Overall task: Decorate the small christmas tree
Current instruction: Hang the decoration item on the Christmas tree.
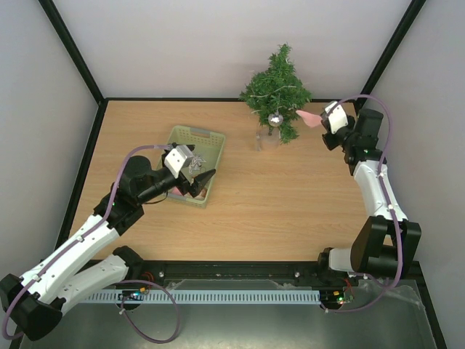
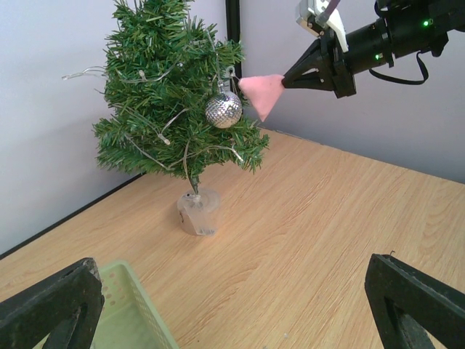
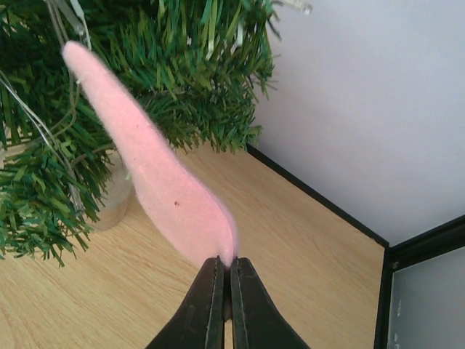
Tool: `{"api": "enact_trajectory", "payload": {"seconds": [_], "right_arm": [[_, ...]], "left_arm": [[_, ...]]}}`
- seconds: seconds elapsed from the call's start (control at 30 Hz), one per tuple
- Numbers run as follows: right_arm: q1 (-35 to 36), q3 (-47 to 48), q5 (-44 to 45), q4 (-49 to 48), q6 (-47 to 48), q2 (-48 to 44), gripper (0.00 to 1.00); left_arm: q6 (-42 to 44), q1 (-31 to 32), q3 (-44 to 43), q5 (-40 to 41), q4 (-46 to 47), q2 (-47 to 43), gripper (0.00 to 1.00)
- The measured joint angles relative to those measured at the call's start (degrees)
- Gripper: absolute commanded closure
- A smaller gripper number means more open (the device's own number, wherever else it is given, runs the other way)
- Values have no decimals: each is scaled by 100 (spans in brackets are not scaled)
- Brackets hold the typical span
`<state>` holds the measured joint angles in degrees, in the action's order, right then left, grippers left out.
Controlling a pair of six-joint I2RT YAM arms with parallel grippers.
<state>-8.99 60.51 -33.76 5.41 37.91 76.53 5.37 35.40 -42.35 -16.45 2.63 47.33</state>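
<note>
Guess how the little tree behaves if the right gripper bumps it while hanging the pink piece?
Probably tips easily: the tree spreads far wider than its small clear cup, so it looks top-heavy. It is likely light, so it may slide on the smooth wooden table instead. The silver ball hanging on a branch would probably swing.

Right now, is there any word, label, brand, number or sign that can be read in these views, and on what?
None: no legible text anywhere.
The small christmas tree, its clear cup, the silver ball, the pink felt piece, the pale green basket and the right arm carry no readable marking; the arm's green lights are lamps, not signs.
</note>
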Motion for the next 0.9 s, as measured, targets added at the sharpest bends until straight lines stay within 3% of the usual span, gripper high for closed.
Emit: {"api": "enact_trajectory", "payload": {"seconds": [0.9], "right_arm": [[157, -142, 308, -315, -243, 168, 98]], "left_arm": [[4, 0, 0, 83, -2, -70, 0]]}}
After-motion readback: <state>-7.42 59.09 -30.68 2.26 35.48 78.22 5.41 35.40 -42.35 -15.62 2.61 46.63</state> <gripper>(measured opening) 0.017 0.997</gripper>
